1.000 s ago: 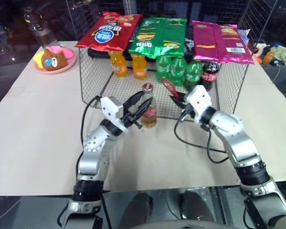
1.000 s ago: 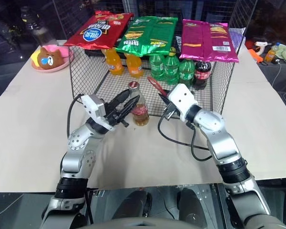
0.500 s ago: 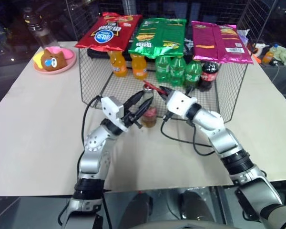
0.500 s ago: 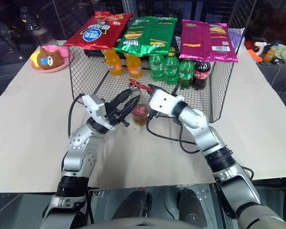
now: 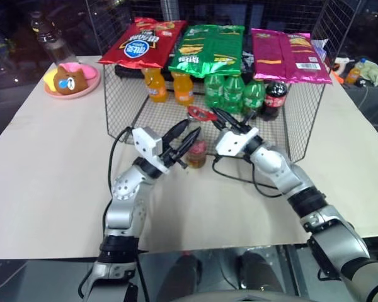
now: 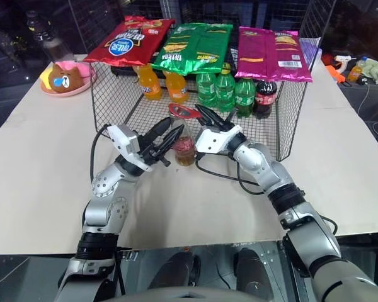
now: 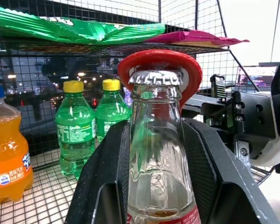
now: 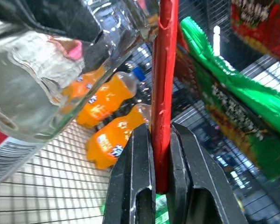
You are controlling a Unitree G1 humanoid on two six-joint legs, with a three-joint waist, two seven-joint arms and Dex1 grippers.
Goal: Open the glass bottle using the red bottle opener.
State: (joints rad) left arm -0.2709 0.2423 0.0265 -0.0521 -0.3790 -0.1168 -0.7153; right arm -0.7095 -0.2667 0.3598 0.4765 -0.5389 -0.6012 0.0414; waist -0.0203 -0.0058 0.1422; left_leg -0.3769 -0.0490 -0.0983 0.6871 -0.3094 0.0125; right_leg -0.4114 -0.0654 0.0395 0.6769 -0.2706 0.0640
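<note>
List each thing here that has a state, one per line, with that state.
Glass bottle: upright, still capped, gripped by the left gripper.
Cap: on, with the opener's ring around it.
Red opener: pinched by its handle in the right gripper, ring over the cap.
Left gripper: shut on the bottle.
Right gripper: shut on the opener.
Soda bottles: upright, capped, under the wire rack.

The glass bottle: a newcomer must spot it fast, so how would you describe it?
Find the wire basket under the snack bags. Just before its open front, the left hand grips the glass bottle. Unlike the plastic sodas inside, it is clear glass with a metal cap and red label.
</note>
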